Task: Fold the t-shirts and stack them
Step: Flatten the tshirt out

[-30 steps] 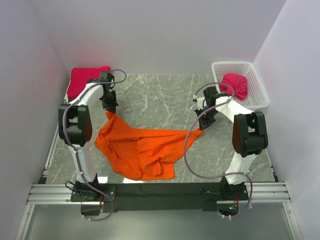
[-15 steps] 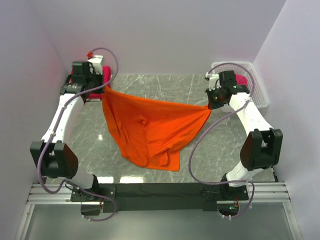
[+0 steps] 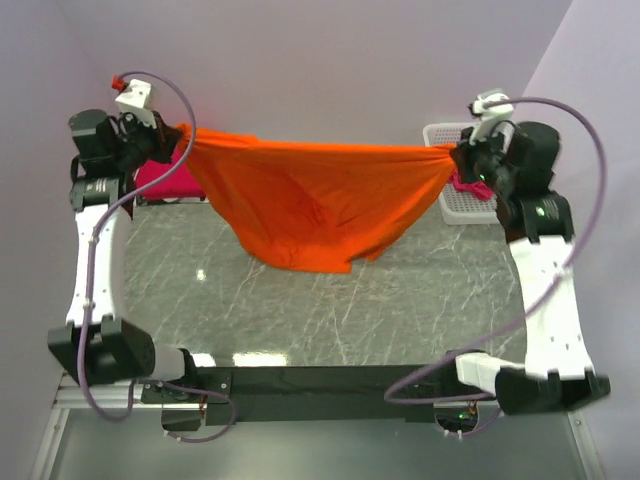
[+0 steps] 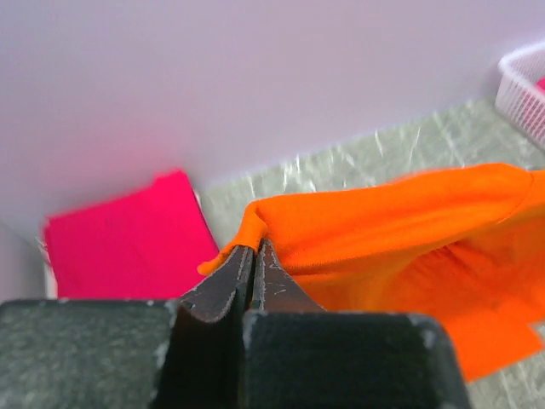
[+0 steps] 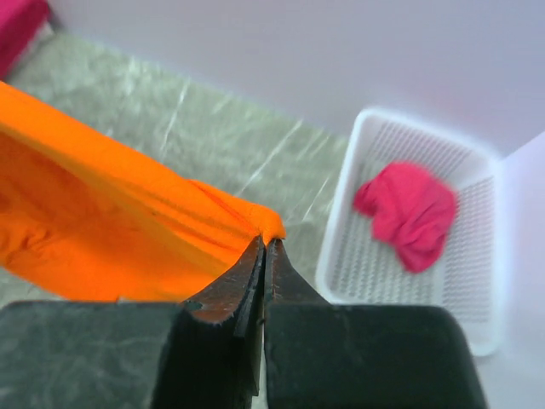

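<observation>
Pinching one end each: left hand [image 4: 254, 249] and right hand [image 5: 265, 244], both clamped tight on the orange t-shirt [image 3: 310, 200]. Cloth stretched taut between them, held high over the marbled surface [image 3: 300, 320], body sagging in a wide curve; cannot tell whether its lowest fold touches down. Behind the left hand, a folded crimson-pink t-shirt [image 4: 128, 239] lies flat in the far-left corner. Just beside the right hand, a white basket [image 5: 481, 273] holds a crumpled crimson-pink t-shirt [image 5: 409, 213].

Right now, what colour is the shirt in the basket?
Crimson-pink; the shirt in the basket shows best in the right wrist view.
</observation>
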